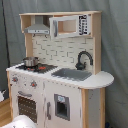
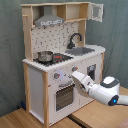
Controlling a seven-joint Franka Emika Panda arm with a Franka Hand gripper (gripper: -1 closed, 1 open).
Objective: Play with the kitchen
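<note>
**Arm in front of the oven, gripper wide open**

Currently the white-panel and light-wood toy kitchen [image 2: 60,65] is standing upright on a wooden floor [image 2: 20,119], grey curtain [image 2: 10,55] hanging behind it in both exterior views.

- White robot arm [image 2: 102,90] is reaching in from the second exterior view's right; its gripper [image 2: 76,76] is in the air in front of the kitchen, clear of the front panel. The fingers are wide open.
- Small metal pot [image 2: 45,56] is resting on the red-ringed hob [image 2: 59,58].
- Black curved faucet [image 1: 83,59] is standing behind the grey sink [image 1: 71,74].
- Grey hood [image 1: 36,29] is hanging over the hob; a white upper cabinet door with a window [image 1: 68,25] is sitting beside it.
- In the first exterior view only white parts of the arm are showing at the left edge and the bottom left.
</note>
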